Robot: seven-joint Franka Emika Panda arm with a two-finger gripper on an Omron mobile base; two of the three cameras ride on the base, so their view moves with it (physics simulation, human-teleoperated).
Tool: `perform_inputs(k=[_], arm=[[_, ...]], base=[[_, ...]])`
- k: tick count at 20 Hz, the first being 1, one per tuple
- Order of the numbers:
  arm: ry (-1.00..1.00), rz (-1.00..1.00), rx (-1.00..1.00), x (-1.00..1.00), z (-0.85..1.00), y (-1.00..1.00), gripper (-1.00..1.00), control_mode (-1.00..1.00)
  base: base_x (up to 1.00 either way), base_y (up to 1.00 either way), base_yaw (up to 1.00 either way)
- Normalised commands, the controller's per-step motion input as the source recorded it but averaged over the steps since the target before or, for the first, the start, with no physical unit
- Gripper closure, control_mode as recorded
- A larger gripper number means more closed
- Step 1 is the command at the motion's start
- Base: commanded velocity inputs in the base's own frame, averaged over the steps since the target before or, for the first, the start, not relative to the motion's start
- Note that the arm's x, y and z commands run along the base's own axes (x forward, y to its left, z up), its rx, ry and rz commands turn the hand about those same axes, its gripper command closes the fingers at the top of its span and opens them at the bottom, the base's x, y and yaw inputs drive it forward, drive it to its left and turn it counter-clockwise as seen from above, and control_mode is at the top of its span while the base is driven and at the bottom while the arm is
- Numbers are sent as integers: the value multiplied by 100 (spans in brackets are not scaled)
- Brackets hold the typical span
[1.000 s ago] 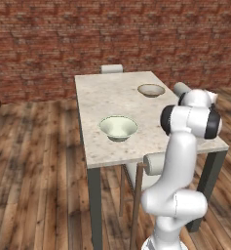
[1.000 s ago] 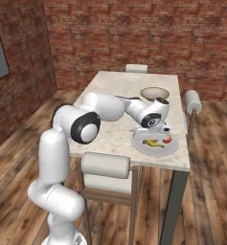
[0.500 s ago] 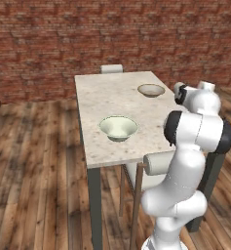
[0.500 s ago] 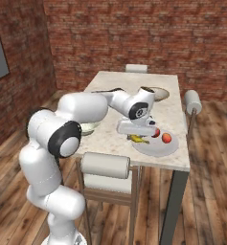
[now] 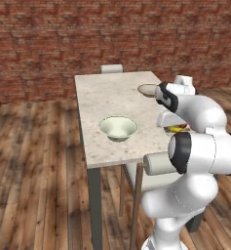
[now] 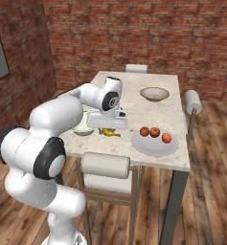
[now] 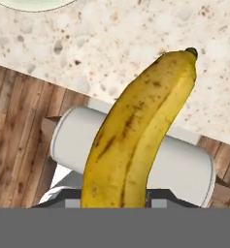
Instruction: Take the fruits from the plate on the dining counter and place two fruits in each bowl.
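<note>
The pincer (image 6: 108, 129) pinches the banana (image 6: 109, 132), carried low over the worktop (image 6: 134, 93) between plate (image 6: 154, 146) and green bowl (image 5: 118, 128). Three apples (image 6: 155, 132) wait on the plate. Next, I'd guess: swing over that bowl and let go.

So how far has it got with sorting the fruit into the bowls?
Barely started. Nothing looks done yet: the pale green-white bowl and the tan bowl both look empty. In hand: the gripper is shut on the banana, carrying it above the dining counter, off the plate and near the green-white bowl. Left: three red apples on the plate, one to join the banana and two for the tan bowl.
</note>
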Motion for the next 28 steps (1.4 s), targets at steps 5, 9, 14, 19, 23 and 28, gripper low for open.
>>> perform_inputs(k=[5, 9, 14, 19, 23, 28], arm=[[21, 0, 0, 0, 57, 95, 100, -100], [21, 0, 0, 0, 23, 98, 100, -100], [6, -1, -1, 36, 0, 76, 100, -100], [3, -7, -1, 70, -8, 29, 100, -100], [-9, 0, 0, 46, -24, 0, 100, -100], [-32, 0, 0, 29, -40, 11, 100, -100]], base=[[0, 0, 0], [0, 0, 0], [0, 0, 0], [0, 0, 0], [0, 0, 0], [0, 0, 0]])
